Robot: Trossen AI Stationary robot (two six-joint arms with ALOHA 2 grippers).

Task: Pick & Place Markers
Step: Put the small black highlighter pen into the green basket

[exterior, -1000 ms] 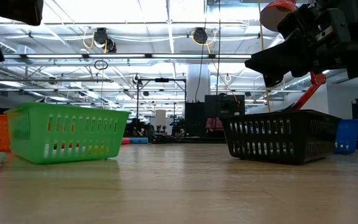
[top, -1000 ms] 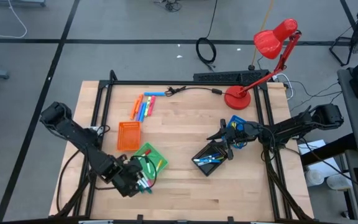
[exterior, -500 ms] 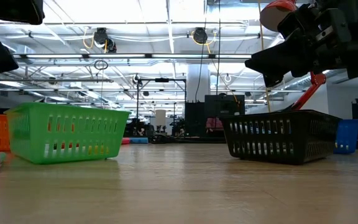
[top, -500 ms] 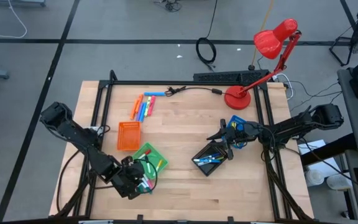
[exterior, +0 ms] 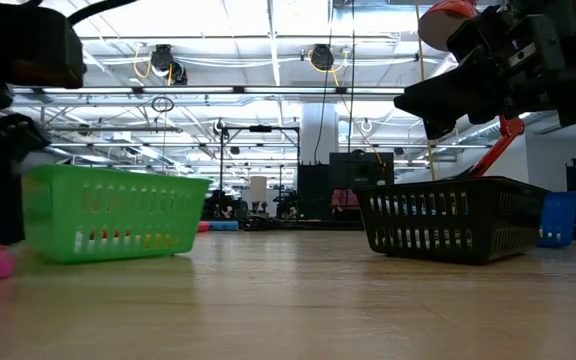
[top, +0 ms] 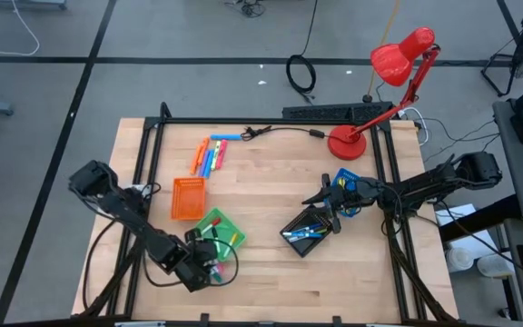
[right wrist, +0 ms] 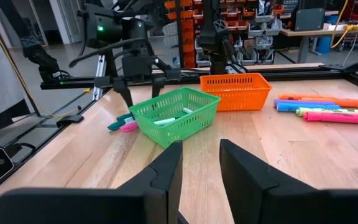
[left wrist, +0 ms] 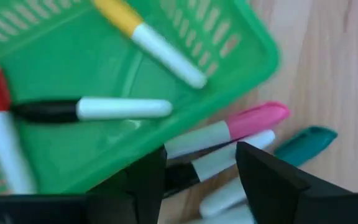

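Wooden table (top: 271, 272): we see markers (top: 210, 156) upper left unsorted, some binned; left gripper (left wrist: 201, 180) seemingly released, right gripper (right wrist: 199, 171) empty, narrowly parted.

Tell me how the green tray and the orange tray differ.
The green tray holds several markers; no contents can be seen in the orange tray. The green tray sits turned at an angle on the table, while the orange tray lies nearly square to its edges. The left gripper hovers at the green tray; none is near the orange one. Both are small, slotted plastic baskets, side by side.
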